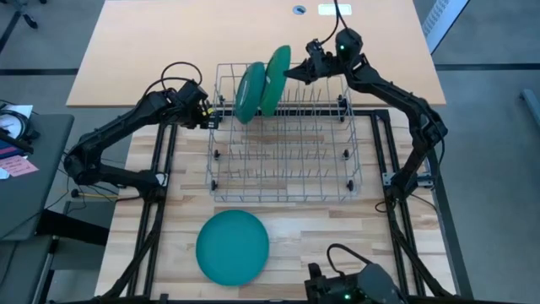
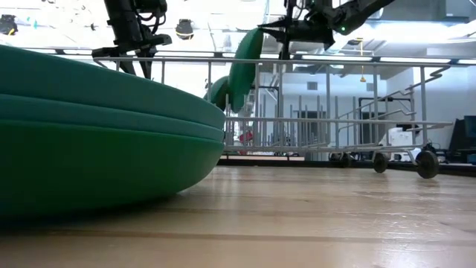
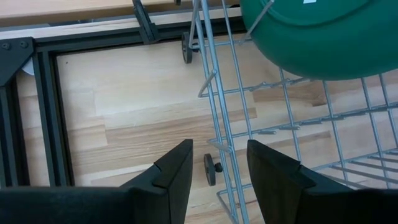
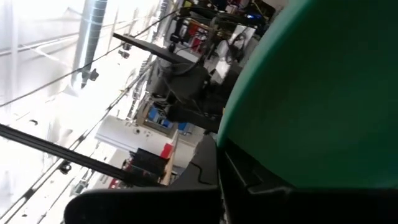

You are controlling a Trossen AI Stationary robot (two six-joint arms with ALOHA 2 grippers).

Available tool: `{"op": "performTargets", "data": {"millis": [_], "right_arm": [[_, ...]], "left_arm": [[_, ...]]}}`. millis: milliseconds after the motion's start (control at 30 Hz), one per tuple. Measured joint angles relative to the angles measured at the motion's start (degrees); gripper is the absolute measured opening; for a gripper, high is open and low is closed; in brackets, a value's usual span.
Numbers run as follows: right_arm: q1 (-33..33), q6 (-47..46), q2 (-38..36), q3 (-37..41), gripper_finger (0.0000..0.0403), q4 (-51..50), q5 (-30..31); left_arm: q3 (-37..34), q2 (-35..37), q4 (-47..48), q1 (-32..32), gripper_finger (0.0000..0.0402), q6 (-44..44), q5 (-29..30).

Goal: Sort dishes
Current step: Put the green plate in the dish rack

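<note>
The wire rack (image 1: 283,135) stands in the middle of the wooden bench (image 1: 405,245), and two dark green plates stand on edge in its far row. The left green plate (image 1: 248,91) sits tilted between the wires. The right green plate (image 1: 275,78) leans just beside it, and its top edge rises above the rack's rim.

The right pincer (image 1: 302,71) is at the middle of the rack's far side, up at the top edge of the right green plate. Its fingers are clamped shut on that plate's rim; in the right wrist view the plate's green face fills the right part of the frame, right against the dark fingers. In the low view the same plate (image 2: 244,65) hangs tilted above the rack's top rail, with the pincer (image 2: 277,31) at its upper edge.

The left pincer (image 1: 211,114) hovers at the rack's far left corner, just outside the wires. Its fingers (image 3: 177,171) stand partly apart with nothing between them; the left wrist view shows bare wood and one rack wheel (image 3: 210,169) in the gap, and the left green plate (image 3: 323,37) farther off inside the rack.

A teal plate (image 1: 233,247) lies flat on the bench in front of the rack, well apart from both arms. In the low view it shows close up as a stack of more than one plate (image 2: 97,141)
</note>
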State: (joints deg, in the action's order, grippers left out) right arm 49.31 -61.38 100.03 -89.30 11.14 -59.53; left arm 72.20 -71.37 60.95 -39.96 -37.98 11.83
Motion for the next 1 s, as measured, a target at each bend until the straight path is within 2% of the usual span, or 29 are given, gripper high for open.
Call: {"op": "performTargets", "data": {"millis": [433, 767, 1000], "right_arm": [[4.22, 7.53, 0.59, 0.53, 0.0, -6.1, -2.13], [3.29, 7.97, 0.52, 2.73, 0.0, -6.02, -2.68], [1.24, 12.64, 0.52, 2.8, 0.0, -6.56, -2.05]], "left_arm": [[0.0, 0.0, 0.0, 0.02, 0.0147, -0.26, -1.06], [0.0, 0.0, -0.02, 0.02, 0.0147, -0.42, -1.04], [0.0, 0.0, -0.02, 0.02, 0.0147, -0.44, -1.02]]}}
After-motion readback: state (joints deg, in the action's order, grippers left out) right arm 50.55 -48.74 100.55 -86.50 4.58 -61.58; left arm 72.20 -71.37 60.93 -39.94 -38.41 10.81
